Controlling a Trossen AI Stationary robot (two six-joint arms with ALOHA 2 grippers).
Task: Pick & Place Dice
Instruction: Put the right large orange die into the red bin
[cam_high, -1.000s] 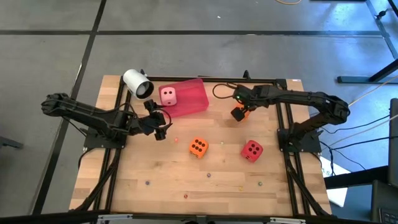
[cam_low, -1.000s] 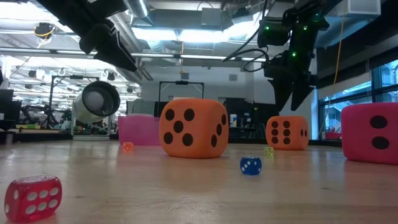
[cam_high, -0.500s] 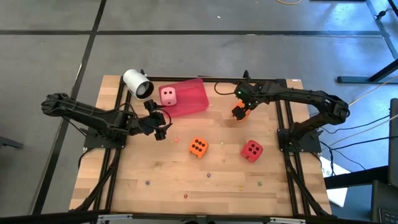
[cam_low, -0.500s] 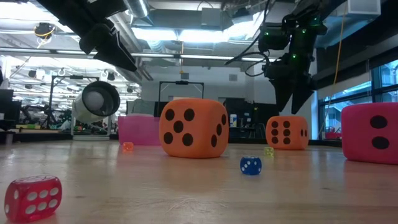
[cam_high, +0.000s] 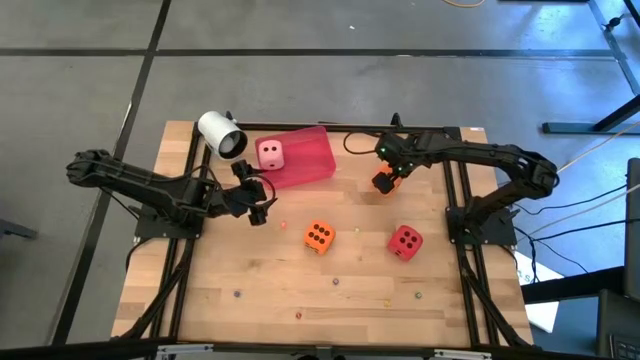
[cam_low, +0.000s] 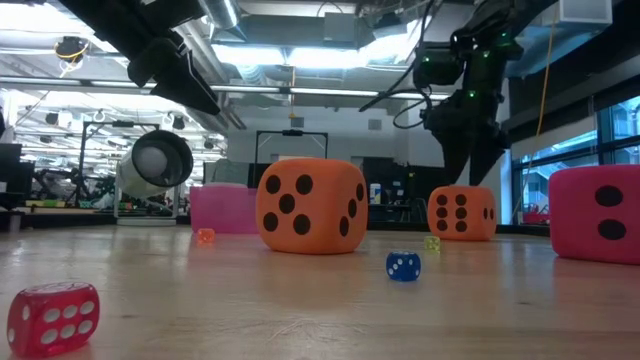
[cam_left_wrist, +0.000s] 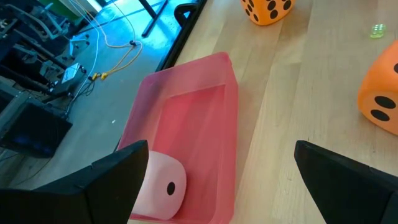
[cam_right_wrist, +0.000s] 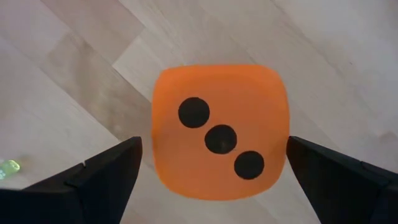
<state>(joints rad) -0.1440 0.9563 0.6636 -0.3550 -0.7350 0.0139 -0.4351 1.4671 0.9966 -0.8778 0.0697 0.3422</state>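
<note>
Now | right end effector (cam_high: 386, 180) wide, still above orange die (cam_right_wrist: 220, 138) | left end effector (cam_high: 256, 208) wide, unmoved

Low view: right gripper (cam_low: 470, 165) hanging open just above far orange die (cam_low: 461, 212); nearer orange die (cam_low: 311, 205) sitting mid-table, small red die (cam_low: 54, 316) lying in foreground.
</note>
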